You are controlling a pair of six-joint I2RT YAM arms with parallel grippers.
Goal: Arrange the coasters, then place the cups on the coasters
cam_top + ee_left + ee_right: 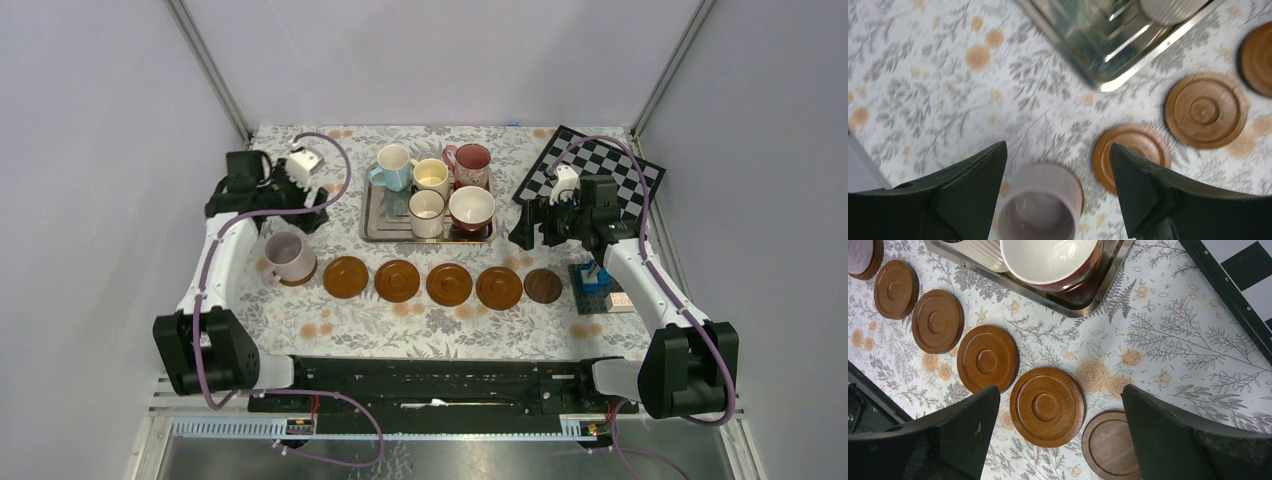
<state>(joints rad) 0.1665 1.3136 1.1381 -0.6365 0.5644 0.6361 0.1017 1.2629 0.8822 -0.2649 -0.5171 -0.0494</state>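
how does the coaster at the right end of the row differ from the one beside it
The end coaster is darker and looks slightly smaller than its neighbour. The end coaster's face is a plain dish inside a rim; the neighbour's has a raised centre knob. Both are round, lie flat and hold no cup.

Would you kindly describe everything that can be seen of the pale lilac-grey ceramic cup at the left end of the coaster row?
The pale lilac-grey ceramic cup is a small, smooth, glossy mug, upright and empty, with what looks like a handle on its left side. It sits on the leftmost round brown wooden coaster, whose rim shows past its base, apart from the rectangular silver metal tray. In the left wrist view it lies below and between the open fingers of the left gripper, which do not appear to touch it.
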